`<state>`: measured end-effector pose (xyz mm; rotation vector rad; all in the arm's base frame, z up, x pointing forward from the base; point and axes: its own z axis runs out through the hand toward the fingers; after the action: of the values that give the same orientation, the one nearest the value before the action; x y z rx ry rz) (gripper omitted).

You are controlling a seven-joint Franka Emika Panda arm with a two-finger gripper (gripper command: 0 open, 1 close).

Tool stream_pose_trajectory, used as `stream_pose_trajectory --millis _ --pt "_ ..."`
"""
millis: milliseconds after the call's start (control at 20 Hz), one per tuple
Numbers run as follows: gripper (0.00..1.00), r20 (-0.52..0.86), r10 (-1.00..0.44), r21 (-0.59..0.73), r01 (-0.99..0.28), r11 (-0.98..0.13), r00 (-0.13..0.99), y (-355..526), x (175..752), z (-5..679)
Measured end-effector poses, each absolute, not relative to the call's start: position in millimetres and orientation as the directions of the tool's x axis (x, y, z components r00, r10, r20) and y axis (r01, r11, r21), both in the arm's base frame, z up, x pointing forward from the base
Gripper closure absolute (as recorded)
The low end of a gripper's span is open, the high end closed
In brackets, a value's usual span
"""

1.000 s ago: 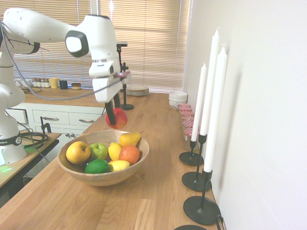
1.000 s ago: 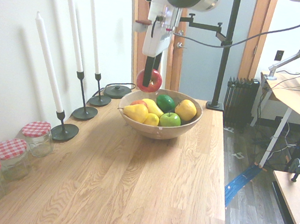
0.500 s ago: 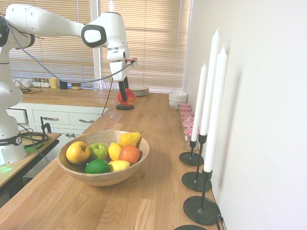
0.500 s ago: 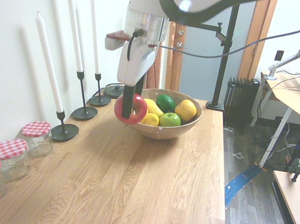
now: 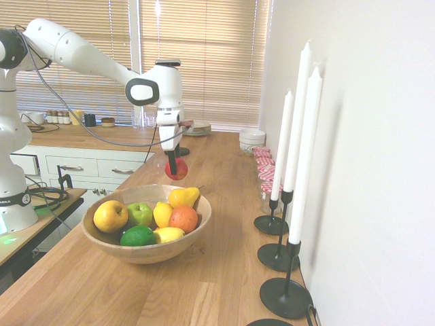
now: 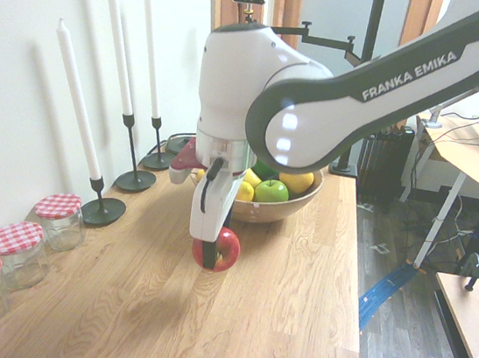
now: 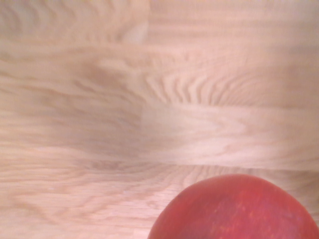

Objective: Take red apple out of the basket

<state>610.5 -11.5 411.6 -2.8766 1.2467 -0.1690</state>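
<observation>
A long light-wood surface (image 5: 217, 272) runs along the white wall. On it stands the basket (image 5: 146, 252), a wide wooden bowl of fruit. Along the wall side stand 3 black candlesticks (image 5: 285, 296) with white candles, and beyond them glass jars (image 6: 59, 220) with red checked lids. White bowls (image 5: 251, 141) sit at the far end.

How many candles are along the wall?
3, white, each in a black holder, in a row by the wall: near, middle, far. More may sit out of frame.
</observation>
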Motion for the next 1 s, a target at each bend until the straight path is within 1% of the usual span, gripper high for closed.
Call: stream_pose_trajectory --millis 200,600,650,1000 --pt "1.0 0.085 -0.731 -0.031 -0.732 -0.681 0.677 -11.8 611.3 387.3" --pt "1.0 0.077 -0.735 -0.025 -0.735 -0.677 0.674 -9.5 613.8 373.5" --pt "0.0 0.076 -0.735 -0.025 -0.736 -0.677 0.674 -9.4 613.9 372.8" --pt "0.0 0.069 -0.742 -0.03 -0.742 -0.67 0.667 -9.2 614.0 372.3"
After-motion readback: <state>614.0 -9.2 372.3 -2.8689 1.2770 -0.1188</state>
